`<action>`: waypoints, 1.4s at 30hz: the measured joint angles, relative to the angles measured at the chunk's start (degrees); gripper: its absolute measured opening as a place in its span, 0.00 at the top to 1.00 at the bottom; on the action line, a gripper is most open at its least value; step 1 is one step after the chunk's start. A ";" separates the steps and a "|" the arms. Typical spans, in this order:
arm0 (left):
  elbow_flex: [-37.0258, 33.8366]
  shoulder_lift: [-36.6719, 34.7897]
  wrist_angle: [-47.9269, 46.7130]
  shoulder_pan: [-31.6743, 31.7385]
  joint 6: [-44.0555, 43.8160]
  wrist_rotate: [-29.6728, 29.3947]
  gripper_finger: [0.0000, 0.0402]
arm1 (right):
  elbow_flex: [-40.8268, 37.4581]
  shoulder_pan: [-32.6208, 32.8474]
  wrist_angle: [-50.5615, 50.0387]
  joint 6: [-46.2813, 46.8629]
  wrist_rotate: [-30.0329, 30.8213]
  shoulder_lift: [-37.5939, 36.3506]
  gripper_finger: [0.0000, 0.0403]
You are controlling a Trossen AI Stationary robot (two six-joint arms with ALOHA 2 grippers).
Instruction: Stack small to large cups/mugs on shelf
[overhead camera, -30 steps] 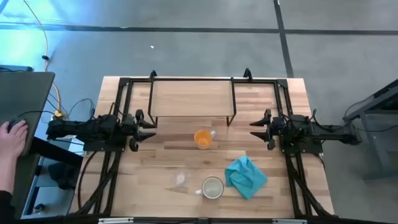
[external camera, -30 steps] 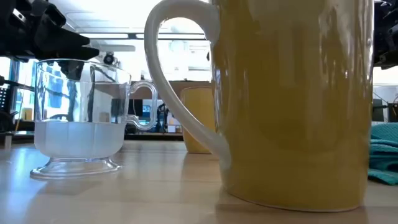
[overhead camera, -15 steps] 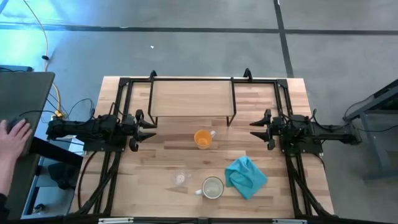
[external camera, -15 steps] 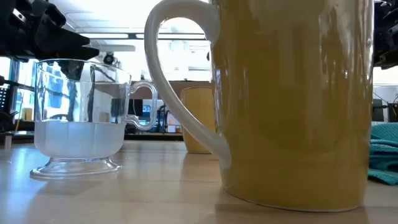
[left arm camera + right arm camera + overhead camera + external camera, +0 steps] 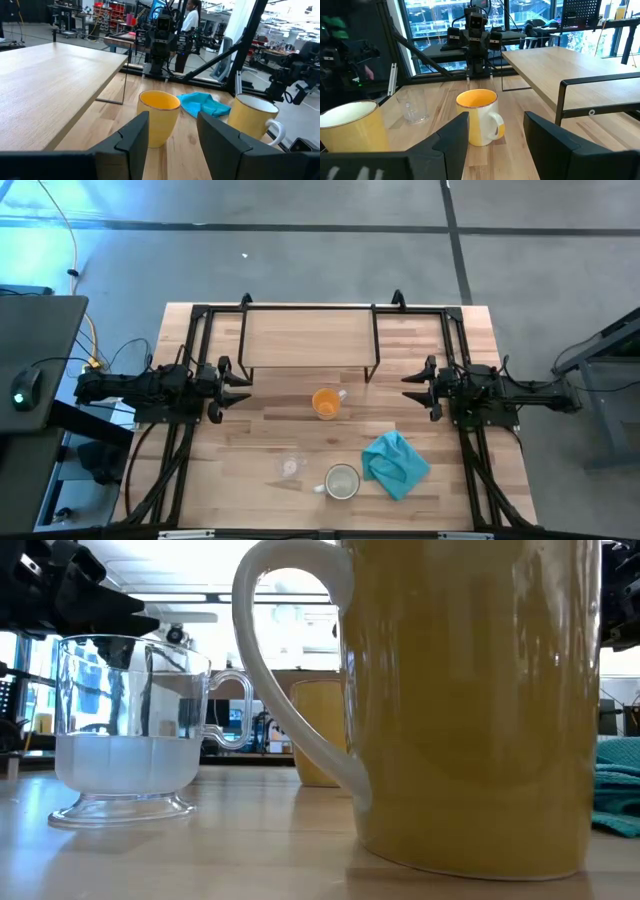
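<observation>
Nothing on the desk has moved; only a person's hand at the far left edge has gone. Both arms wait apart, left hand and right hand released, empty. Upright, mouths up: orange mug before the shelf, handle toward the right arm; glass cup and cream mug near the front edge, unstacked.

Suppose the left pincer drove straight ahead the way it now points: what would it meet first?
Most likely the orange mug, framed between the open left pincer's fingers. The high view puts it slightly off that line, so it might only be clipped. The right pincer faces it farther on.
</observation>
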 joint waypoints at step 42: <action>0.00 0.00 4.67 0.02 -18.48 -3.31 0.62 | 0.00 0.00 0.01 -0.09 0.00 0.00 0.55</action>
